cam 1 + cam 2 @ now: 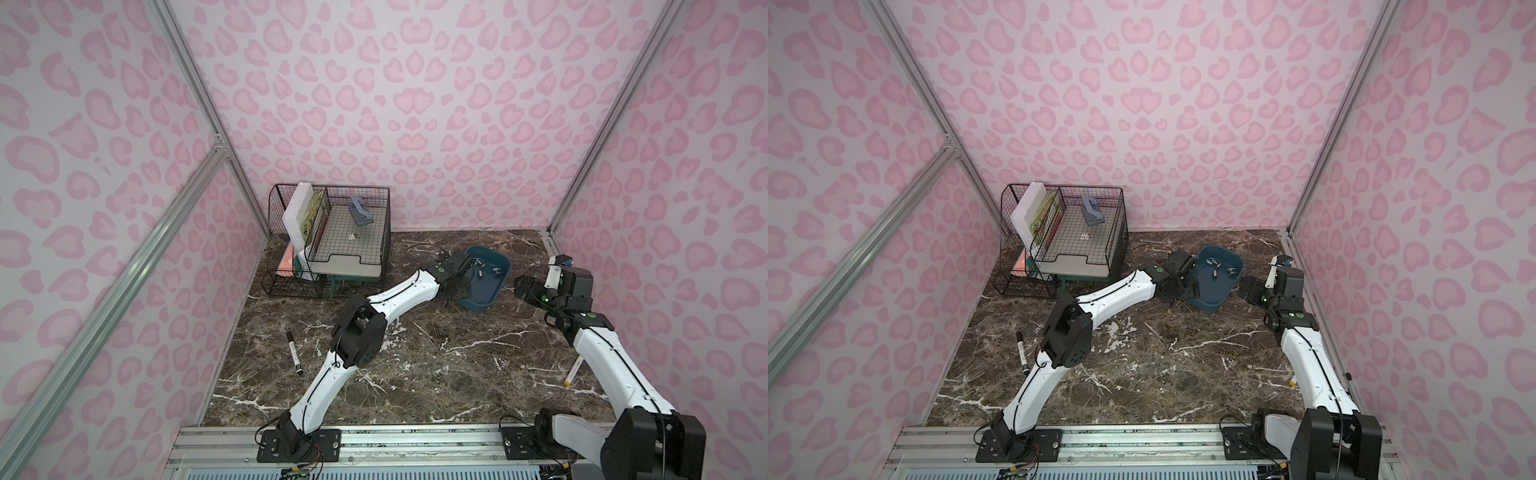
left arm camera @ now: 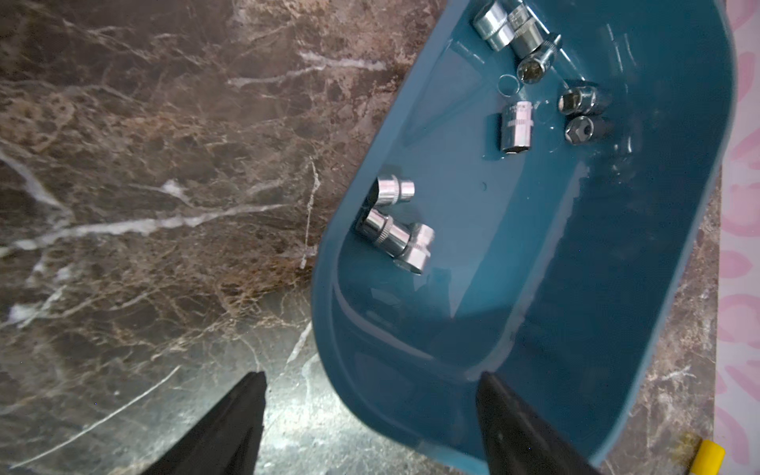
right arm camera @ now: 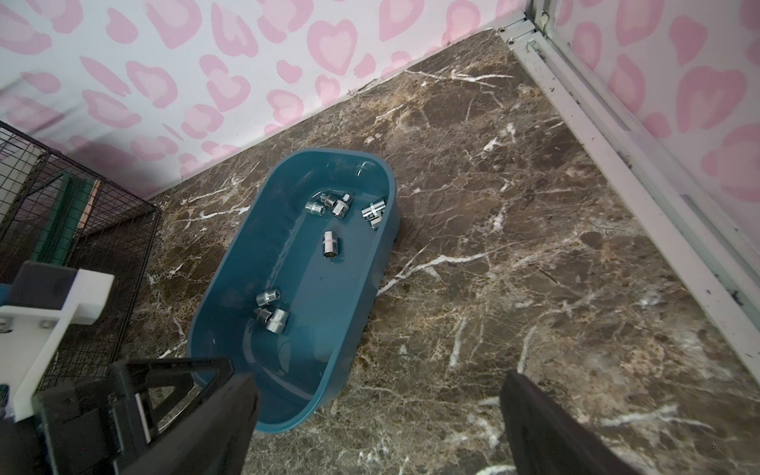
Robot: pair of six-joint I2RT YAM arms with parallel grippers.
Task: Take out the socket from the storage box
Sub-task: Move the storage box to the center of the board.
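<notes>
Lab test booth: aluminium frame (image 1: 124, 286), pink-printed walls (image 1: 415, 104), marble-look tabletop (image 1: 436, 374).

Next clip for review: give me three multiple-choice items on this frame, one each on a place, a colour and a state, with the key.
1. Where do the sockets lie?
A. on the marble table
B. in the wire rack
C. inside the storage box

2. What colour is the storage box?
A. teal-blue
B. red
C. white

3. How is the right tool?
A. shut on a socket
B. open and empty
C. shut on a marker

Key: 1 C, every socket in view sits on the box's floor; 2 A, both wrist views show teal-blue walls; 3 B, its fingers stand wide apart with nothing gripped.
</notes>
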